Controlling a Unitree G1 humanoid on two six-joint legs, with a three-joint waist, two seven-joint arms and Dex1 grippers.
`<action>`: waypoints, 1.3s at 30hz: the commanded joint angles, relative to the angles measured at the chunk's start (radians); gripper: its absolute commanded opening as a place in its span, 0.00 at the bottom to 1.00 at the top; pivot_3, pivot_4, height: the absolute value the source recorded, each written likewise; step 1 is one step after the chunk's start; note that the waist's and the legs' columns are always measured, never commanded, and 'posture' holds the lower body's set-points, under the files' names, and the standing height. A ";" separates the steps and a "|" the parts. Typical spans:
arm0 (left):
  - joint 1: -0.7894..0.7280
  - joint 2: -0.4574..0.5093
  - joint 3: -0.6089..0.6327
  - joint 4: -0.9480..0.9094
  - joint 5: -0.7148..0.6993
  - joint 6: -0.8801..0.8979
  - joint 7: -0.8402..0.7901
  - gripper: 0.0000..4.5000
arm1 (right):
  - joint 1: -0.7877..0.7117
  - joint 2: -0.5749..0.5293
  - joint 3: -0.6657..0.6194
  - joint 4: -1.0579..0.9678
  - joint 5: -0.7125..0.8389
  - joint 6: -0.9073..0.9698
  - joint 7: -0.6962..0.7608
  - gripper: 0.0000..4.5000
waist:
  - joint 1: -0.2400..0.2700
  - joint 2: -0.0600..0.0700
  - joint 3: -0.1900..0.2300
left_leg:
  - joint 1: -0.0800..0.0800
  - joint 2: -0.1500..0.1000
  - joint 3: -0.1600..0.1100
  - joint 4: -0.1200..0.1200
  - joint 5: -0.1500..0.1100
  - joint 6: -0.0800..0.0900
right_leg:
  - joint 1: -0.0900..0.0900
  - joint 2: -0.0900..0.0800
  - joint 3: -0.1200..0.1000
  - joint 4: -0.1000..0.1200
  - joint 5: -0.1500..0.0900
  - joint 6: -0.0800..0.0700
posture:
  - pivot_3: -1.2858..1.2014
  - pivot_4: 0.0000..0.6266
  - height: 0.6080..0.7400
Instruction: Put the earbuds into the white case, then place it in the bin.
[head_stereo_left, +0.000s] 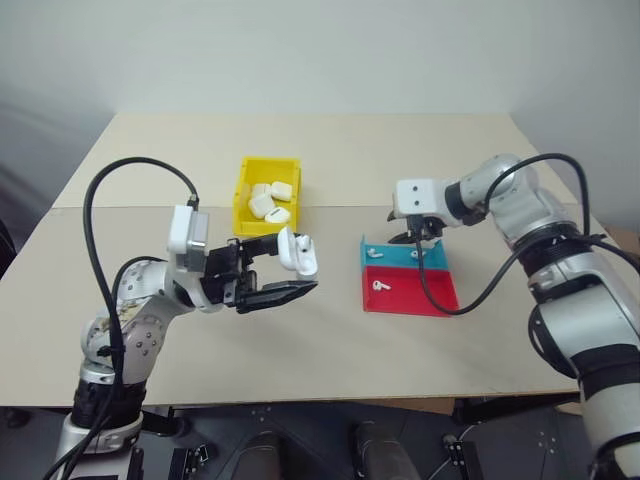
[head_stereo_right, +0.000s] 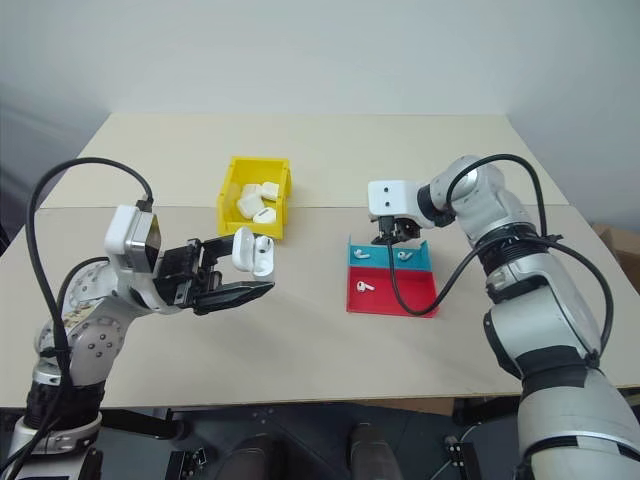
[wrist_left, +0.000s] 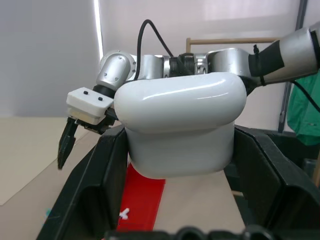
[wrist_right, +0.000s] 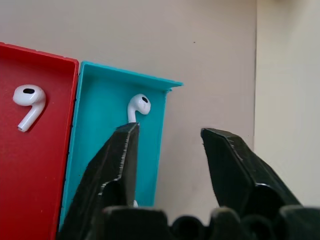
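My left gripper (head_stereo_left: 292, 272) is shut on the white case (head_stereo_left: 297, 251), holding it above the table with its lid flipped open; the case (wrist_left: 180, 120) sits between both fingers in the left wrist view. Two earbuds (head_stereo_left: 372, 251) (head_stereo_left: 418, 256) lie in the cyan half of a flat tray (head_stereo_left: 395, 264), and a third earbud (head_stereo_left: 379, 285) lies in the red half. My right gripper (wrist_right: 167, 132) hangs open over the cyan half, pointing down, one finger close beside an earbud (wrist_right: 138, 106), nothing between its fingers. The yellow bin (head_stereo_left: 243, 186) stands behind the left gripper.
Several white cases (head_stereo_left: 268, 200) lie inside the bin. The red and cyan tray sits right of the table's centre. Black cables loop from both wrists. The table's seam runs across just behind the tray.
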 joint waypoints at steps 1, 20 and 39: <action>-0.002 0.016 0.044 -0.046 -0.033 0.005 0.027 0.64 | -0.040 0.035 -0.033 0.072 -0.036 -0.038 -0.045 0.53 | 0.000 0.000 0.000 | 0.000 0.000 0.000 0.000 0.000 0.000 | 0.000 0.000 0.000 0.000 0.000 0.000 | 0.52 0.24 1.00; 0.025 0.063 0.072 -0.109 -0.064 0.025 0.051 0.64 | -0.060 0.176 -0.038 0.259 -0.184 -0.048 -0.139 0.53 | -0.007 0.002 0.001 | 0.001 0.000 0.000 0.000 0.001 -0.002 | 0.000 0.000 0.000 0.002 0.000 -0.001 | 0.52 0.24 1.00; -0.013 0.060 0.047 -0.095 -0.083 0.031 0.041 0.64 | -0.077 0.138 -0.200 0.219 -0.094 0.050 -0.062 0.15 | -0.005 0.002 0.001 | 0.002 0.000 0.000 0.000 0.002 -0.004 | 0.000 0.000 0.000 0.004 0.001 -0.002 | 0.52 0.24 1.00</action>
